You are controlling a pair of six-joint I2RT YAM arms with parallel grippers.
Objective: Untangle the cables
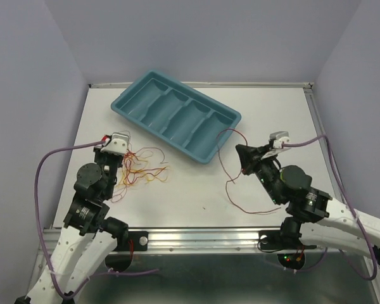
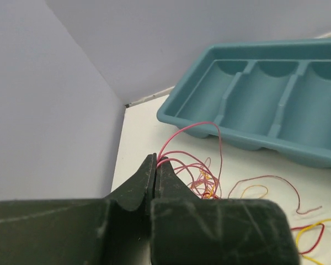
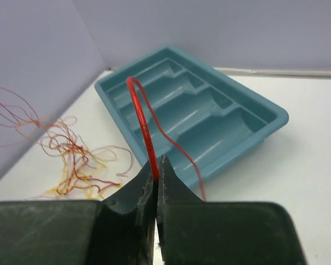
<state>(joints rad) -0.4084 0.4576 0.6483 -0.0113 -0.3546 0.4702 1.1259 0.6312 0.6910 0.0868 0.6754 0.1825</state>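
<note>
from above, your left gripper (image 1: pixel 123 154) was pinched on strands at the edge of the tangle of cables (image 1: pixel 142 170), which lay on the table (image 1: pixel 196 199) just left of the teal tray (image 1: pixel 118 104). your right gripper (image 1: pixel 239 150) was clamped on a single red cable (image 1: pixel 228 183) that looped across the table in front of the tray. in the left wrist view, the jaws were closed on red strands rising from the tangle. in the right wrist view, the jaws gripped the red cable, which arched up before the tray, with the tangle off to the left.
</note>
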